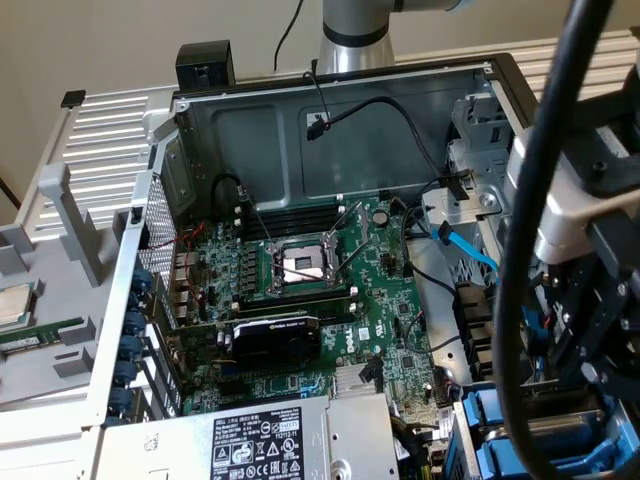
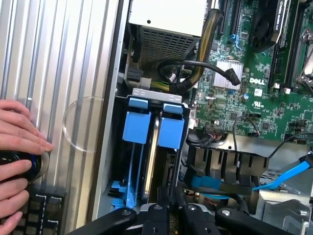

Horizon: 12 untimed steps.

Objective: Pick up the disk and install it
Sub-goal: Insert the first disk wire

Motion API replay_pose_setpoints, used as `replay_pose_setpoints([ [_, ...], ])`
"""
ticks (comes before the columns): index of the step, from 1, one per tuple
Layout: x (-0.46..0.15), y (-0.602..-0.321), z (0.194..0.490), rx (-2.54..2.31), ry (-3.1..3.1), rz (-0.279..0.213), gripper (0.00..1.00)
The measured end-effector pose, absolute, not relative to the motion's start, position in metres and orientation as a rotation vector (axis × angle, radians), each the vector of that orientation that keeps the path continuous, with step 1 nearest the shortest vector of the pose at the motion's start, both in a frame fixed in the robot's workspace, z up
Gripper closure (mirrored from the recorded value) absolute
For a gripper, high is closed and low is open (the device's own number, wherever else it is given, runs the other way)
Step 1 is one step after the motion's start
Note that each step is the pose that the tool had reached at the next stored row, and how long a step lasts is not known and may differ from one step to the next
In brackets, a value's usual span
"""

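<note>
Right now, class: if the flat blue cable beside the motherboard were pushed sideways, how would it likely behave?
The flat blue cable looks thin and ribbon-like, so it is probably light and floppy. It crosses open space beside the motherboard in a loose slant, so a push would likely bend it rather than shift it whole.

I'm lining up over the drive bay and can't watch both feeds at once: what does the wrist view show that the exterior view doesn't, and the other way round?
Wrist view: a person's hand on a black knob beside the case, and the disk edge-on in the drive bay, just ahead of the gripper.
Exterior view: the arm's silver column behind the case, and a loose processor chip outside it.
Both: the green motherboard, the blue carrier tabs, the blue cable and the power supply.
</note>
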State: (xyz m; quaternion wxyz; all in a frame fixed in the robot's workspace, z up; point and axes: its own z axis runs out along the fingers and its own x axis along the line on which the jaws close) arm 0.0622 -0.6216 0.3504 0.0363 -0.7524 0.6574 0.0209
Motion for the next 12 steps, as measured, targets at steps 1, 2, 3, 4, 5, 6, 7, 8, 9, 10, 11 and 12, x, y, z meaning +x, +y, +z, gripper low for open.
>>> replay_pose_setpoints([
  [1,0.0598,-0.6216,0.3502,-2.31,2.02,0.064,0.83],
  [2,0.057,-0.6215,0.3499,-2.308,2.022,0.064,0.83],
  [3,0.0551,-0.6216,0.3494,-2.306,2.024,0.064,0.83],
  [4,0.054,-0.6216,0.3489,-2.302,2.029,0.063,0.83],
  [5,0.0535,-0.6216,0.3484,-2.295,2.038,0.062,0.83],
  [6,0.0535,-0.6215,0.3479,-2.286,2.048,0.062,0.83],
  [7,0.0535,-0.6215,0.3473,-2.276,2.06,0.062,0.83],
  [8,0.0535,-0.6215,0.3467,-2.267,2.071,0.063,0.83],
  [9,0.0534,-0.6215,0.3464,-2.26,2.08,0.064,0.83],
  [10,0.0534,-0.6215,0.3462,-2.258,2.087,0.067,0.83],
  [11,0.0534,-0.6214,0.3461,-2.259,2.091,0.069,0.83],
  [12,0.0534,-0.6211,0.3461,-2.26,2.095,0.071,0.83],
])
